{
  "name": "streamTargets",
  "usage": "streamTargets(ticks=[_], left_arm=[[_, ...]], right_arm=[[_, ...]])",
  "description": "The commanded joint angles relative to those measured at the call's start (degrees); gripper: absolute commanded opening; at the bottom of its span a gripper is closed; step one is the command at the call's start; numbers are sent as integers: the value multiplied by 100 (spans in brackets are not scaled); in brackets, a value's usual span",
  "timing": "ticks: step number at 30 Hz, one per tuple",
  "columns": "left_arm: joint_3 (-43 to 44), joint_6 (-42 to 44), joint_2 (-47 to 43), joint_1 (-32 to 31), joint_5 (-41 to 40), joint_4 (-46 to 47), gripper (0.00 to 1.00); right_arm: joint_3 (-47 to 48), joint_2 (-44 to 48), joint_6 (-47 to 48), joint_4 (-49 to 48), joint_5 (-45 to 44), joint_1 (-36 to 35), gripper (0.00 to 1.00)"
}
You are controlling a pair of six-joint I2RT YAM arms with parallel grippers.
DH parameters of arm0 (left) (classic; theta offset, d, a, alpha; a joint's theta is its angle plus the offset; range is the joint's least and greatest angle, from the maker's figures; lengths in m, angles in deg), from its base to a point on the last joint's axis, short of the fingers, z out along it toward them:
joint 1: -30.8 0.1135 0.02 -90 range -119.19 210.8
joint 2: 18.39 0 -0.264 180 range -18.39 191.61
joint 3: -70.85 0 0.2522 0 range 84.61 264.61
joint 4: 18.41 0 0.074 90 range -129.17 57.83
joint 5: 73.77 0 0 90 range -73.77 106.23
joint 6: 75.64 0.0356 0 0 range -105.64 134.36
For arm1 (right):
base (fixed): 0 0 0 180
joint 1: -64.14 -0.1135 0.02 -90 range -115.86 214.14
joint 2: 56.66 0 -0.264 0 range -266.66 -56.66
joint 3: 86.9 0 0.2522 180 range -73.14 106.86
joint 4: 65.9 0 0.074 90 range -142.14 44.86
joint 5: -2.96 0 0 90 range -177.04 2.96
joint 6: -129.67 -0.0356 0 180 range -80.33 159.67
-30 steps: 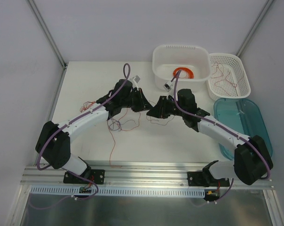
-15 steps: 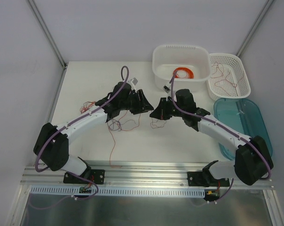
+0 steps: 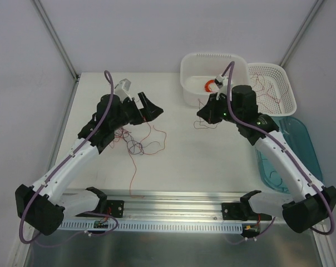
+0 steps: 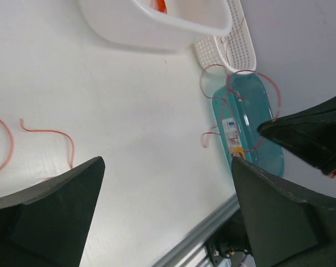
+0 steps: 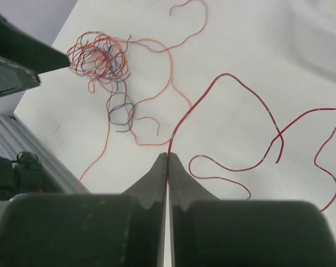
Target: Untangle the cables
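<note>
No lettering, number or brand can be read in any of the views. The only thing that looks like a label is a small white sticker seen from the left wrist, stuck on the outside of the teal tray. It has a blue mark near its top and an orange patch at its lower end (any print on it is too small and blurred to make out).
</note>
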Motion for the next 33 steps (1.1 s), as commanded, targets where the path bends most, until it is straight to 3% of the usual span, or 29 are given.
streamTargets(ticks=[1, 5, 11, 22, 30, 33], left_arm=[[-279, 658, -527, 345, -234, -321, 99], [-649, 1150, -933, 951, -585, -812, 99], [-1167, 1985, -1363, 1146, -1797, -1630, 99], [-2161, 2531, -1900, 1164, -2528, -1728, 99], [-2161, 2285, -1935, 1164, -2625, -1850, 99], [-2179, 2101, -1970, 1164, -2651, -1947, 99]], right_arm=[[599, 241, 462, 678, -146, 513, 1], [1214, 215, 743, 1004, -180, 1094, 1], [2023, -101, 1042, 1277, -409, 2157, 1], [2506, -1603, 305, 109, -58, 4143, 1], [3192, -3464, 49, -305, -355, 4620, 1], [3569, -4010, -153, -209, -286, 4681, 11]])
